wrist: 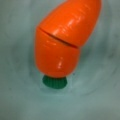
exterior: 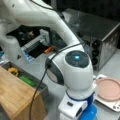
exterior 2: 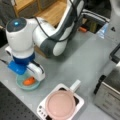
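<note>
An orange toy carrot (wrist: 60, 42) with a green stem end (wrist: 54, 82) and a cut line across its middle lies in a pale blue bowl (wrist: 105, 82). It fills the wrist view, with no fingers showing there. In a front view the gripper (exterior 2: 30, 77) hangs straight down over the bowl (exterior 2: 20, 84) at the table's near left, just above the carrot (exterior 2: 29, 81). The arm's white and blue wrist (exterior: 75, 105) hides the bowl and carrot in a front view.
A pink pan (exterior 2: 60, 105) sits on a white hotplate (exterior 2: 42, 110), close to the bowl's right. A metal oven (exterior: 105, 40) stands beyond it. A wooden block (exterior: 15, 97) and a bin with green and yellow items (exterior: 27, 80) lie on the far side.
</note>
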